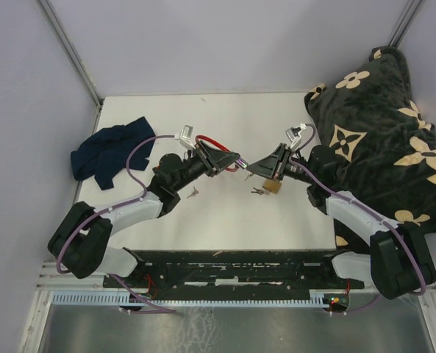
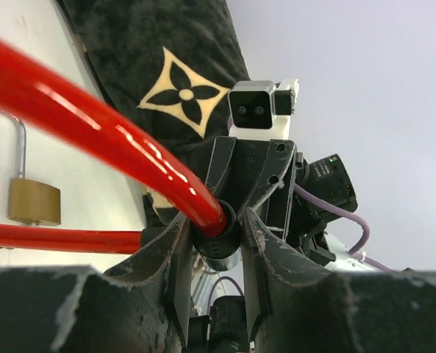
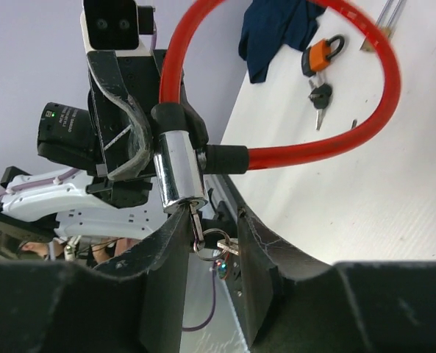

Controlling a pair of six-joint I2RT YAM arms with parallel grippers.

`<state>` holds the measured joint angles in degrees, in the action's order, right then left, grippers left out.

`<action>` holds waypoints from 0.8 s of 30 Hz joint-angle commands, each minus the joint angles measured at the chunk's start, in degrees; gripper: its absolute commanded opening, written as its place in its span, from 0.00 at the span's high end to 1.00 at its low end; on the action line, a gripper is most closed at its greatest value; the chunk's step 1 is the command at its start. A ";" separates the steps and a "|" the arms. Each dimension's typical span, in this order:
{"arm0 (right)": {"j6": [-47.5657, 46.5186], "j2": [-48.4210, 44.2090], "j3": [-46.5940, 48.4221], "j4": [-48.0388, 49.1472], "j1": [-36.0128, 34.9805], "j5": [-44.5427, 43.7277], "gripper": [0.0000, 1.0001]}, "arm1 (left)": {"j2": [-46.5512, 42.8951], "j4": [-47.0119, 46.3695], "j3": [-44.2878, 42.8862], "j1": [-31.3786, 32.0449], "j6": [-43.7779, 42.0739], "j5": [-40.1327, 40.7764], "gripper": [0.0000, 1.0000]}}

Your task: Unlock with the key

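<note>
Right wrist view: left jaws clamp chrome-barrelled red cable lock [image 3: 176, 173]; right jaws apart astride its silver key [image 3: 198, 226], white worktop [image 3: 350, 220] beyond.

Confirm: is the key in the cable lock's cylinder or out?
In. The right wrist view shows the key seated in the red cable lock's silver cylinder, keyring hanging below.

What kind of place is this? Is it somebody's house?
Probably not a house: it looks like a robot testing booth. Plain walls box in a white table, two robot arms are bolted at its edge, and a brass padlock lies out.
</note>
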<state>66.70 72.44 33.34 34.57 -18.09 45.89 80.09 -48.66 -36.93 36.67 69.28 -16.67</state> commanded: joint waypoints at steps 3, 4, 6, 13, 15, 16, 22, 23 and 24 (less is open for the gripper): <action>-13.37 -6.38 5.59 -10.93 0.62 -4.93 0.55 | -3.92 3.30 -5.25 -0.96 1.51 -4.19 0.97; -15.13 -7.08 5.90 -12.54 0.60 -4.93 0.53 | -4.03 5.01 -5.59 -1.04 1.22 -3.78 0.97; -19.89 -8.60 6.70 -16.58 0.60 -4.98 0.51 | -4.28 8.94 -6.38 -1.10 0.11 -2.64 0.97; -33.78 -13.75 7.17 -25.29 0.42 -5.36 0.39 | -5.16 19.32 -8.25 -1.15 -0.91 1.89 0.97; -38.01 -15.34 6.18 -26.03 0.20 -7.13 0.38 | -5.23 21.21 -8.92 -1.16 -0.28 2.30 0.97; -40.35 -16.49 5.14 -25.67 -0.17 -8.03 0.38 | -5.15 23.02 -9.66 -1.16 -0.13 2.48 0.97; -58.91 -24.56 -1.42 -21.21 -5.75 -14.87 0.38 | -5.46 33.13 -13.84 -1.13 -1.07 4.77 0.97; -62.78 -25.16 -1.61 -21.70 -7.07 -15.84 0.38 | -5.48 34.18 -14.31 -1.10 -1.07 5.09 0.97; -67.55 -25.61 -1.72 -22.33 -8.48 -16.94 0.38 | -5.43 35.07 -14.77 -1.14 -0.90 5.41 0.97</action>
<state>18.44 49.45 32.67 10.24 -22.52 34.50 77.84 -16.10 -47.11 35.70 69.28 -13.50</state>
